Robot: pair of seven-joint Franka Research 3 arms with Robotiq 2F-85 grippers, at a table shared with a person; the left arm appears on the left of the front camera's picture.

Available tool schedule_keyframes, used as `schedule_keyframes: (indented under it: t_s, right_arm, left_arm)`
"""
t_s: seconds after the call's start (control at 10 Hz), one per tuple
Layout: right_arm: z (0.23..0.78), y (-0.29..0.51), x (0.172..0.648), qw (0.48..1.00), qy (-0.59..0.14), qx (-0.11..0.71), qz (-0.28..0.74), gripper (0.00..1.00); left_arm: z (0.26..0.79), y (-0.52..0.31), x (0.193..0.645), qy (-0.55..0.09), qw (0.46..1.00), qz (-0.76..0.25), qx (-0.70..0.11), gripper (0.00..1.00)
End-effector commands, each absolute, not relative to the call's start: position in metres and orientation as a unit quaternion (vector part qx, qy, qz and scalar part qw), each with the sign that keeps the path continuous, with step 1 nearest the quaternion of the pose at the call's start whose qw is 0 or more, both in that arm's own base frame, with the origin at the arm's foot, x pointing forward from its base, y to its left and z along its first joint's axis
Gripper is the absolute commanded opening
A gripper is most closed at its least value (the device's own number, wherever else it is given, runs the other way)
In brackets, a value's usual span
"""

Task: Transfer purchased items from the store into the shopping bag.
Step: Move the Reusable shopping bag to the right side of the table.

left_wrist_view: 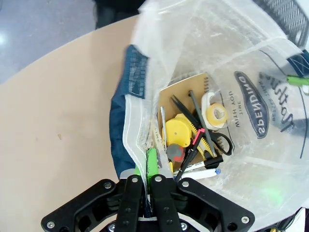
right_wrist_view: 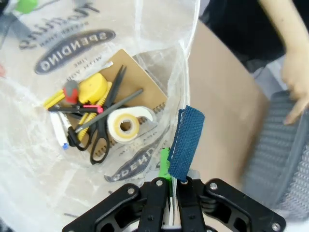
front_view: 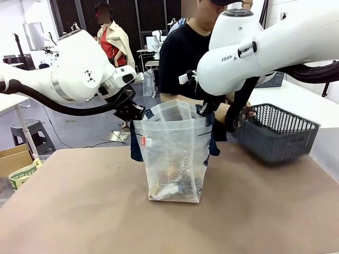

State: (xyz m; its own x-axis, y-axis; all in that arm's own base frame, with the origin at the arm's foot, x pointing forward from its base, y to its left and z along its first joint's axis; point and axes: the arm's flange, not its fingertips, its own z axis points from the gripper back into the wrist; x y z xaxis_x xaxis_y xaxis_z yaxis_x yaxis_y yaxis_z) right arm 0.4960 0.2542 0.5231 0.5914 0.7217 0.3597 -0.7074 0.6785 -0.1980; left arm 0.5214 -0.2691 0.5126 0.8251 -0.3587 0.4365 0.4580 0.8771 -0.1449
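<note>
With the left gripper (left_wrist_view: pixel 148 169) and right gripper (right_wrist_view: pixel 170 182) each clenched on the rim of the shopping bag (front_view: pixel 172 153) mid-tabletop, I'd worry thin plastic slipping from either pinch collapses its mouth.

The shopping bag (front_view: pixel 172 159) is translucent whitish with navy lettering (left_wrist_view: pixel 253 104); the basket (front_view: pixel 275 135) is dark grey.

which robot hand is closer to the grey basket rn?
Right. The right hand grips the bag on the side toward the basket; the left hand grips the opposite rim, beyond the bag.
</note>
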Motion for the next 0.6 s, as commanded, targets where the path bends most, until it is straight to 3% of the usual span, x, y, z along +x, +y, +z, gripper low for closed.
schedule_keyframes:
  t_s: [0.0,0.5]
  right_arm:
    - [0.532,0.264,0.494,0.930,-0.192,0.016,0.313,0.00]
    - [0.539,0.269,0.496,0.981,-0.092,0.099,0.139,0.00]
  left_arm:
    - [0.523,-0.284,0.518,-0.172,0.962,-0.190,-0.092,0.00]
    - [0.538,-0.292,0.518,-0.133,0.976,-0.151,-0.087,0.00]
